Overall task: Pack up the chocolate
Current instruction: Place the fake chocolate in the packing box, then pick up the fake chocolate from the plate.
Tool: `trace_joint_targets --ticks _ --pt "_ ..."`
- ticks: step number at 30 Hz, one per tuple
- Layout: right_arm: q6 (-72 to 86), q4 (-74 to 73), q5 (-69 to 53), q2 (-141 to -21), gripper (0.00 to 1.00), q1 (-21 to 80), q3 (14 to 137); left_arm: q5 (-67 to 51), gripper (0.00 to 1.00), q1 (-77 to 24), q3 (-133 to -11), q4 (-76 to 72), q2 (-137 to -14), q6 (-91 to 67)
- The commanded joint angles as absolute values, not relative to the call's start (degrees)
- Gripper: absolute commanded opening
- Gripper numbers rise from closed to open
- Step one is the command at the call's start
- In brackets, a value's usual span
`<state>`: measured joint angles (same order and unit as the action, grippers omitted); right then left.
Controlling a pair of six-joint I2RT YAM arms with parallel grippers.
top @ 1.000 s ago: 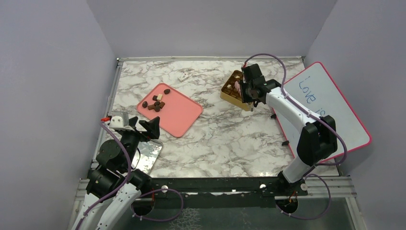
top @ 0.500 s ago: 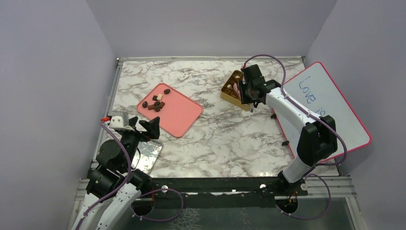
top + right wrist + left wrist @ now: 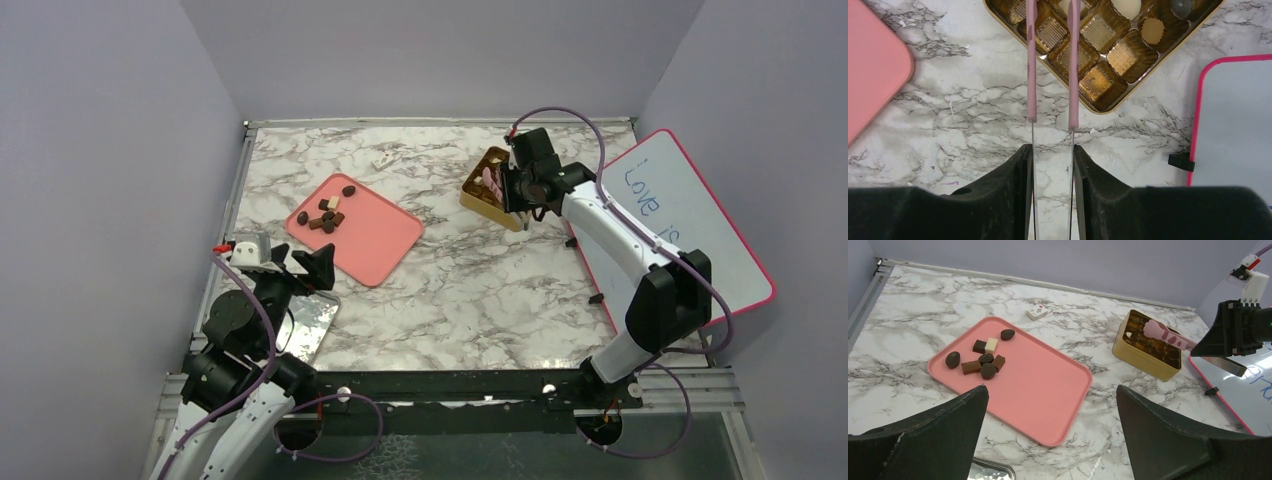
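Your right hand (image 3: 1052, 150) was clenched on the pink tweezers (image 3: 1031, 60), gripping their 2 arms near the middle. The arms ran forward with a gap between them, over the gold box (image 3: 478, 200) at about 1 o'clock on the tabletop (image 3: 480, 290). A few of the box's cups held pieces; most showed bare gold liner. Your left hand (image 3: 1051, 390) stood released, jaws wide and holding nothing, at about 8 o'clock, just off the near corner of the pink tray (image 3: 1048, 405). The chocolate (image 3: 986, 358) lay clustered in the tray's 10 o'clock part, mostly dark with 1 cream piece. A whiteboard (image 3: 690, 230) lay at 3 o'clock.
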<state>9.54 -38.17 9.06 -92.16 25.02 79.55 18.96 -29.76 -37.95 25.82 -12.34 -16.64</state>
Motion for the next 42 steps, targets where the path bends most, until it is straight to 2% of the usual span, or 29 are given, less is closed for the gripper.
trace_joint_targets --ticks 1,5,9,19,30,42 --pt "10.2 -39.0 5.4 -89.3 0.36 24.9 81.2 20.6 0.99 -30.1 -37.5 23.8 -13.0 -15.9" --pt "10.5 -38.3 2.7 -88.4 0.36 25.0 81.2 21.5 0.99 -30.1 -37.4 23.7 -12.7 -16.0" --pt "8.8 -31.5 -4.7 -87.1 0.36 25.0 78.5 21.8 0.99 -30.1 -37.4 23.4 -13.2 -16.7" --pt "4.7 -28.1 -9.3 -92.8 0.36 28.8 82.0 22.8 0.99 -29.8 -37.0 23.4 -13.1 -16.1" --pt "2.1 -19.8 -5.3 -99.3 0.38 41.8 83.5 22.6 0.99 -29.8 -37.0 23.5 -10.1 -16.0" --pt "-1.7 -19.5 1.3 -119.1 0.39 46.2 101.6 23.2 0.99 -29.8 -36.9 23.4 -7.9 -16.7"
